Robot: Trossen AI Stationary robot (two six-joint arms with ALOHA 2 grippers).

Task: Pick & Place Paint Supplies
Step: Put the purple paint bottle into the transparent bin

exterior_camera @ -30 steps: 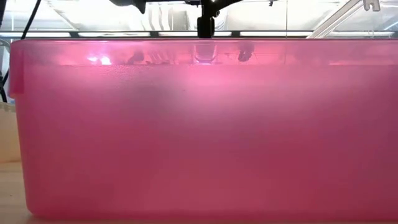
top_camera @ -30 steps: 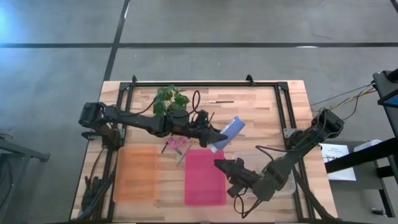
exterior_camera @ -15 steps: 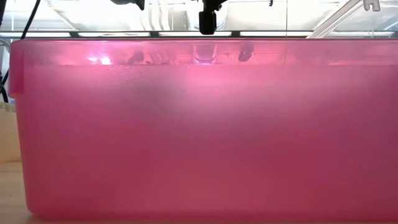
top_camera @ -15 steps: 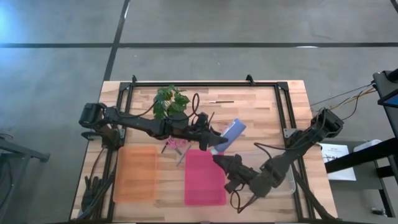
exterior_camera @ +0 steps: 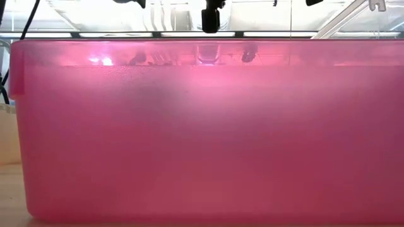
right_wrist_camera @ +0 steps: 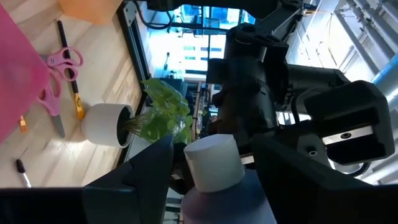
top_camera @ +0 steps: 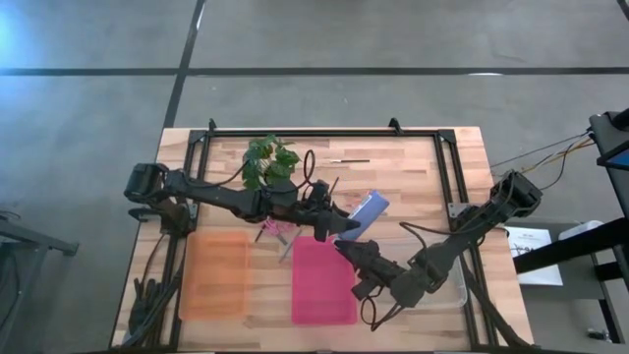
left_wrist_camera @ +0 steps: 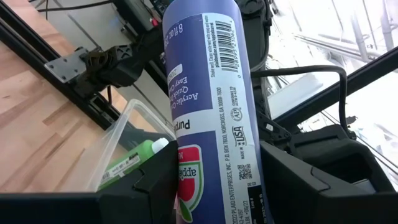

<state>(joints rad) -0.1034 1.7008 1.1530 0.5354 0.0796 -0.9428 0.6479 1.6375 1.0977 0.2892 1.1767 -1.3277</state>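
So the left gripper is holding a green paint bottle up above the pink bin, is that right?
Not quite: the bottle in the left gripper is purple-blue with a white cap, as the left wrist view shows. It is held above the table, just behind the pink bin.

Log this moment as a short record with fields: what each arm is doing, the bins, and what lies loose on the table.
left gripper: shut on the purple paint bottle, held above the table
right gripper: fingers either side of the bottle's white cap; contact unclear
bins: pink bin, orange bin, clear bin holding a green bottle
loose: pink scissors, brush
other: potted plant
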